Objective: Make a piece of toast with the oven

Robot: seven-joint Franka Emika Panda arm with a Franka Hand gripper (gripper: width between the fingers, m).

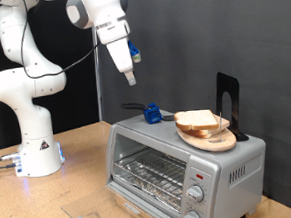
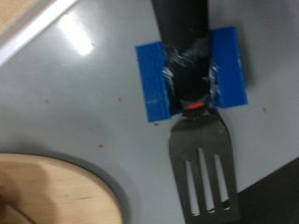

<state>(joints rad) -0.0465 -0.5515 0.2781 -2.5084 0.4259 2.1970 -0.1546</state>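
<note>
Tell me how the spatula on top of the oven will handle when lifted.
The spatula looks stiff: dark handle, slotted metal blade. The blue block taped around its handle probably aids grip and stops rolling. It lies flat on the oven, so sliding seems likelier than tipping. The tool hangs above it.

Pale, tan-crusted slices of bread lie flat atop the silver oven [image 1: 185, 166], whose glass door is open.

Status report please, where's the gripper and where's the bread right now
Gripper above the oven, nothing between jaws. Bread on wooden plate atop oven. Spatula with blue block below the gripper.
</note>
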